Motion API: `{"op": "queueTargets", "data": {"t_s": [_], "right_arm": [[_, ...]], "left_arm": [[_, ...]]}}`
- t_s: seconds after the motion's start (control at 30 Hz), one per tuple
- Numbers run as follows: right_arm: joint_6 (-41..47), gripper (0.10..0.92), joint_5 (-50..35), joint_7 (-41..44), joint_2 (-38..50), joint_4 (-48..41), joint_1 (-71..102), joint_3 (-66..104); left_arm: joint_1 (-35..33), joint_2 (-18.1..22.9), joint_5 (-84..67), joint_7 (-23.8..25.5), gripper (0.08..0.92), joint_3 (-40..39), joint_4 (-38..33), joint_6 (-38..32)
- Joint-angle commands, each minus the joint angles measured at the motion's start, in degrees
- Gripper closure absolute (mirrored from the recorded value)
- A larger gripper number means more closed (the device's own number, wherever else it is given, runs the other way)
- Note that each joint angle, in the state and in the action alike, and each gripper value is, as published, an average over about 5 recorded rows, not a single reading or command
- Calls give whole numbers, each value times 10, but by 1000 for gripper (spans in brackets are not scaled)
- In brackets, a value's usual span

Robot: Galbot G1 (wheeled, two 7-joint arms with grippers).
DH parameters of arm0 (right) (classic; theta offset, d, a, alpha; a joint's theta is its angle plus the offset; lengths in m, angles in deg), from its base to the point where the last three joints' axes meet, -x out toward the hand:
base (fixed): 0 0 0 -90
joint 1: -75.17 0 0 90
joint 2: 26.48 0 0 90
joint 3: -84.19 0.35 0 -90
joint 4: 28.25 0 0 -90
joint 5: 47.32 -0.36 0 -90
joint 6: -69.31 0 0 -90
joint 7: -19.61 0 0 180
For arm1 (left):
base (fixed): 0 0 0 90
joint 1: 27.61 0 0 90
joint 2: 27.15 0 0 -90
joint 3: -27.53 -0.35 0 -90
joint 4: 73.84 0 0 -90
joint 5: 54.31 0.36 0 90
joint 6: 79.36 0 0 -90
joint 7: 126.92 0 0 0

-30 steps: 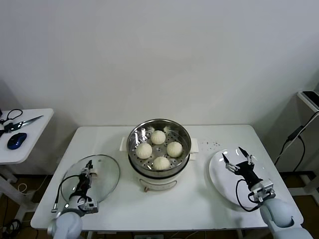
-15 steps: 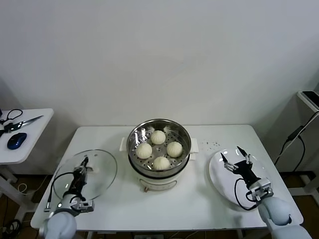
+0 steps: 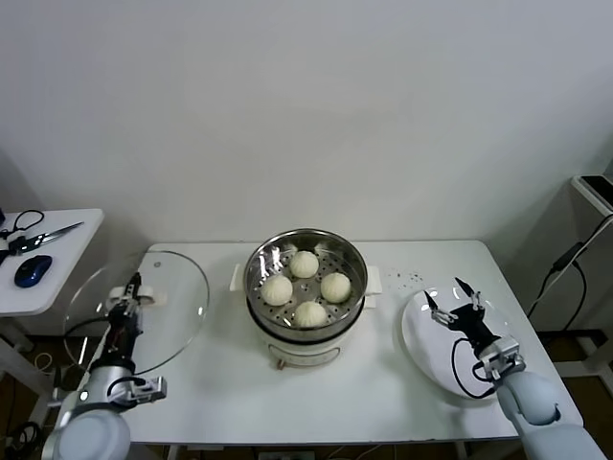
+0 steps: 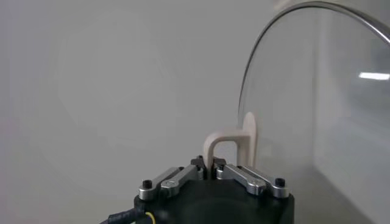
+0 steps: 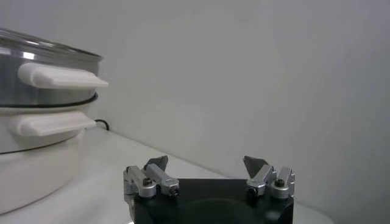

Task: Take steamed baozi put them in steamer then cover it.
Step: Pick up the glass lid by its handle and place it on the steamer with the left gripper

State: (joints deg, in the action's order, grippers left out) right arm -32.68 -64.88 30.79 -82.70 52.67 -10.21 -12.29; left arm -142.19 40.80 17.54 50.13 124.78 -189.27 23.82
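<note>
Several cream-white baozi [image 3: 304, 264] lie in the shiny steamer [image 3: 306, 244] on its cream pot base at the table's middle. The cover [image 3: 177, 287], a clear glass lid, hangs tilted in the air over the table's left end. My left gripper [image 3: 129, 293] is shut on its cream bar handle [image 4: 234, 139], the jaws pinching one leg of the bar [image 4: 210, 163]. The glass [image 4: 317, 91] rises on edge beside the left gripper. My right gripper [image 3: 458, 299] hovers open over the white plate, nothing between its fingers [image 5: 207, 164].
A flat white plate [image 3: 431, 356] lies at the table's right end. The steamer's side handles [image 5: 58, 76] stick out toward the right gripper. A side table at the far left holds scissors [image 3: 43, 235] and a blue mouse [image 3: 32, 270]. A wall stands behind.
My left gripper has closed on the cover's handle and lifted the cover off the table, carrying it up and to the left, tilted. The right gripper has barely shifted.
</note>
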Motion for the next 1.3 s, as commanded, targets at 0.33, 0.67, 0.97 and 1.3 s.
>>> {"op": "queueTargets", "data": {"t_s": [0.33, 0.67, 0.97, 1.3], "right_arm": [[8, 203, 8, -4, 2, -17, -28, -14], [8, 203, 19, -4, 1, -17, -22, -6], [6, 203, 20, -5, 2, -20, -17, 3], [3, 203, 24, -5, 1, -22, -14, 9]], "left_arm": [[276, -108, -18, 119, 849, -399, -80, 318], [364, 52, 77, 212, 849, -494, 35, 318], [380, 172, 112, 189, 849, -497, 138, 318], [369, 197, 149, 212, 849, -491, 177, 318]]}}
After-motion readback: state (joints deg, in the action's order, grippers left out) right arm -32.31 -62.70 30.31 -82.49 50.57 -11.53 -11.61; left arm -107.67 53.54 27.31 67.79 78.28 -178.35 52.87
